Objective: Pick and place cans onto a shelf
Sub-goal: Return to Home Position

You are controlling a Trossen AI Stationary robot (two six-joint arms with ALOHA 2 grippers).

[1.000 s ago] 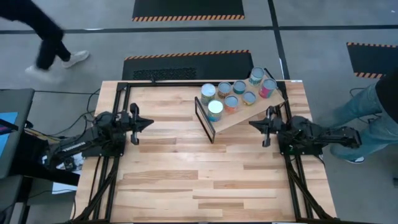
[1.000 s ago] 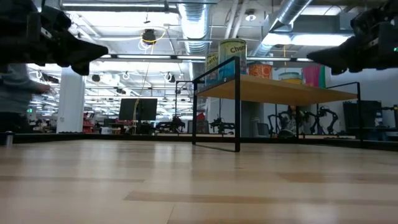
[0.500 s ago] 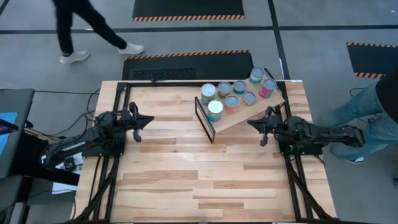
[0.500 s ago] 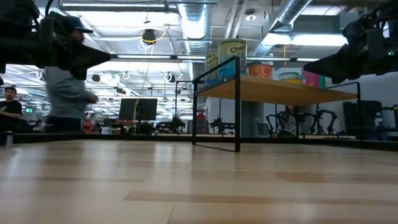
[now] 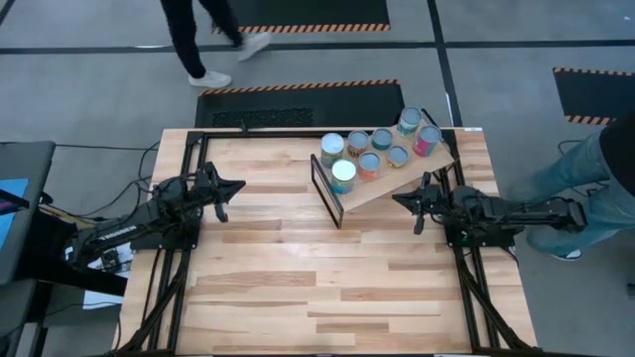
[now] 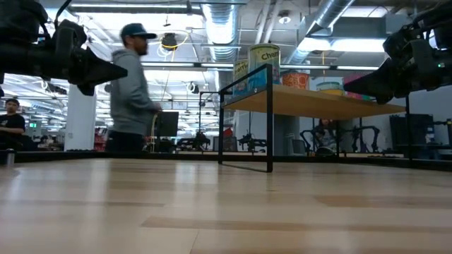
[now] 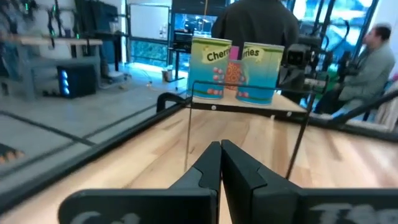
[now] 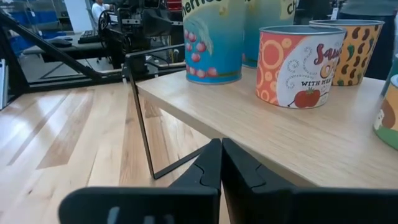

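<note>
Several cans (image 5: 375, 151) stand upright on the slanted plywood shelf (image 5: 397, 183) at the table's far right, on its thin black frame (image 5: 325, 196). They also show in the low view (image 6: 264, 58), the left wrist view (image 7: 237, 67) and the right wrist view (image 8: 298, 61). My left gripper (image 5: 236, 185) is shut and empty, held above the table's left side, pointing toward the shelf. My right gripper (image 5: 399, 199) is shut and empty, just off the shelf's near edge.
A person (image 6: 134, 88) walks past beyond the table's far edge. Another person (image 5: 605, 169) stands at the right, behind my right arm. Bare plank tabletop (image 5: 317, 278) fills the middle and the near side.
My left gripper has moved a little toward the shelf, and my right gripper has moved a little down. Both stay shut. A person has walked from left to right beyond the far edge.
</note>
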